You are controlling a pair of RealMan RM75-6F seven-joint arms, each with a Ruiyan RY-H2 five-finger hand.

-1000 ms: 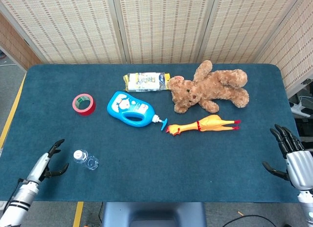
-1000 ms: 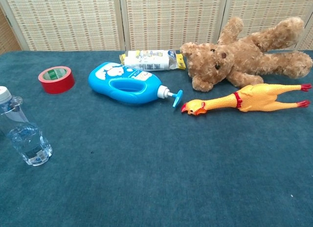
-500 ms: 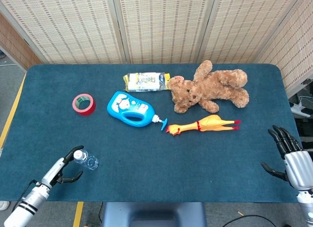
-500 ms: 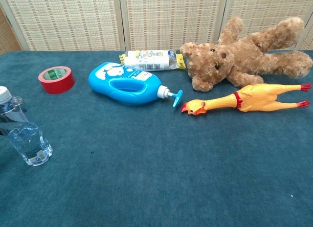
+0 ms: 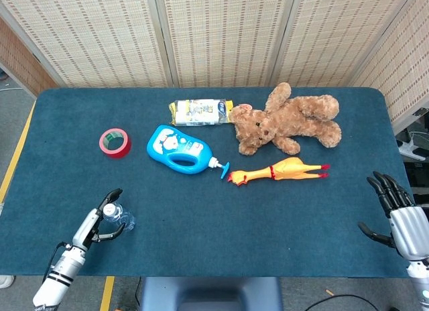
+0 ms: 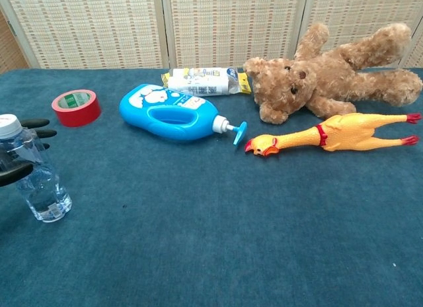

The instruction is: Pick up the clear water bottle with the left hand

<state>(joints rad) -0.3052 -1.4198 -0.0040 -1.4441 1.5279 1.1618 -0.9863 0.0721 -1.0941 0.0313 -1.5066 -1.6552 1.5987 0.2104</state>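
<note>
Your left hand [image 5: 100, 219] has fingers curled around the bottle [image 6: 34, 176] (upright, on table); right hand [image 5: 395, 214] spread, empty.

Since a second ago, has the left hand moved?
Yes. In the head view the left hand has moved right, away from the table's left edge, up to the clear water bottle.
</note>
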